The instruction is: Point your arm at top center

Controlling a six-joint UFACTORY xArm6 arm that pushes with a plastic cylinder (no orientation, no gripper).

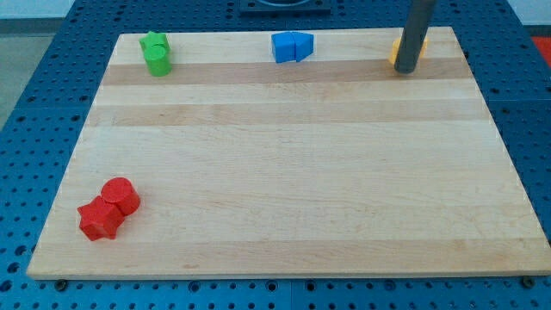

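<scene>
My tip (405, 71) rests on the wooden board (284, 172) near its top right corner. It stands right in front of a yellow block (395, 52) and hides most of it, so the block's shape cannot be made out. Two blue blocks, a cube (281, 46) and a wedge-like piece (301, 45), touch each other at the view's top centre, well to the left of my tip.
Two green blocks (156, 53) sit pressed together at the top left. A red cylinder (120, 195) and a red star-shaped block (99, 219) touch at the bottom left. The board lies on a blue perforated table (34, 129).
</scene>
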